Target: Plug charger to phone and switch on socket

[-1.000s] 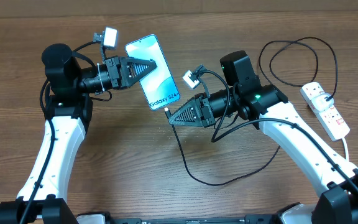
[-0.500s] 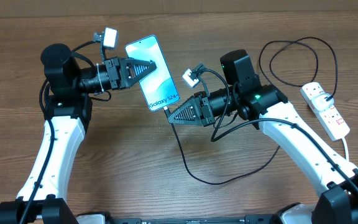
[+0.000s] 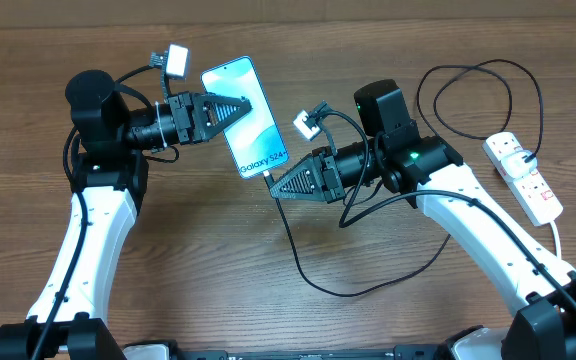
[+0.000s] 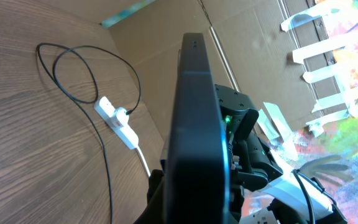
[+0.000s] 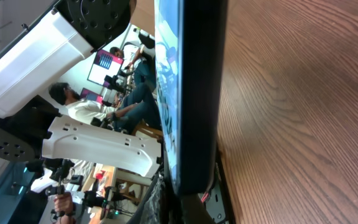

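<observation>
The phone, light blue screen up, is held above the table with my left gripper shut on its left long edge. In the left wrist view the phone shows edge-on as a dark slab between the jaws. My right gripper is shut on the plug end of the charger, right at the phone's lower short end; the plug's grey head just shows. The phone shows edge-on in the right wrist view, its end down at the jaws. The black cable loops across the table to the white socket at the right.
The socket's thick white cord runs off toward the front right. Slack charger cable forms a loop behind the right arm. The socket and that cable loop also show in the left wrist view. A cardboard wall stands behind the table.
</observation>
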You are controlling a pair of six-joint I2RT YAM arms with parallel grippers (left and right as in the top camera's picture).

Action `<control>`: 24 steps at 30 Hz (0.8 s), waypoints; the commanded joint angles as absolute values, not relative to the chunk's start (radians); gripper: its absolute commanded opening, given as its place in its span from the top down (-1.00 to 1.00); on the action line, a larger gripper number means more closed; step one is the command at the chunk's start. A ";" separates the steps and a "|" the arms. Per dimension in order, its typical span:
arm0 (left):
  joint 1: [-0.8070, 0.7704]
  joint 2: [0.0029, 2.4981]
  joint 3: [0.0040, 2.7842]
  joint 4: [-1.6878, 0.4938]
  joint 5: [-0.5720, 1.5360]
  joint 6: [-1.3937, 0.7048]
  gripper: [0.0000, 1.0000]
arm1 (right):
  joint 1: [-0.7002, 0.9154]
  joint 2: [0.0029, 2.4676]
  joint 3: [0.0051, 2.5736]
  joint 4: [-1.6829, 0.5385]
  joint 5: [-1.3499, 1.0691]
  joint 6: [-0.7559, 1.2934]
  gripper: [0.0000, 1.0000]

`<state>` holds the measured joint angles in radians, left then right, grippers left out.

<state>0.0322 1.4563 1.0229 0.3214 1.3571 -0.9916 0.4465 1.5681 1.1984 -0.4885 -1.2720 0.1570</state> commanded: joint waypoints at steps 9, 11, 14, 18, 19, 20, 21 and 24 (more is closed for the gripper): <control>0.029 1.440 1.034 0.327 1.407 -0.971 0.91 | 0.441 1.565 1.204 -0.477 -1.246 0.158 0.92; 0.038 1.440 1.034 0.327 1.407 -0.971 0.91 | 0.434 1.565 1.204 -0.477 -1.247 0.158 0.92; 0.047 1.440 1.034 0.326 1.407 -0.972 0.92 | 0.430 1.565 1.204 -0.476 -1.247 0.158 0.92; 0.045 1.440 1.034 0.326 1.407 -0.972 0.92 | 0.430 1.565 1.204 -0.475 -1.247 0.158 0.92; 0.045 1.440 1.034 0.327 1.407 -0.972 0.92 | 0.430 1.565 1.204 -0.475 -1.247 0.158 0.92; 0.045 1.440 1.034 0.326 1.407 -0.972 0.92 | 0.430 1.565 1.204 -0.474 -1.247 0.158 0.92; 0.045 1.440 1.034 0.326 1.407 -0.972 0.92 | 0.430 1.565 1.204 -0.472 -1.247 0.158 0.92; 0.044 1.440 1.034 0.326 1.412 -0.972 0.92 | 0.430 1.565 1.204 -0.458 -1.247 0.160 0.92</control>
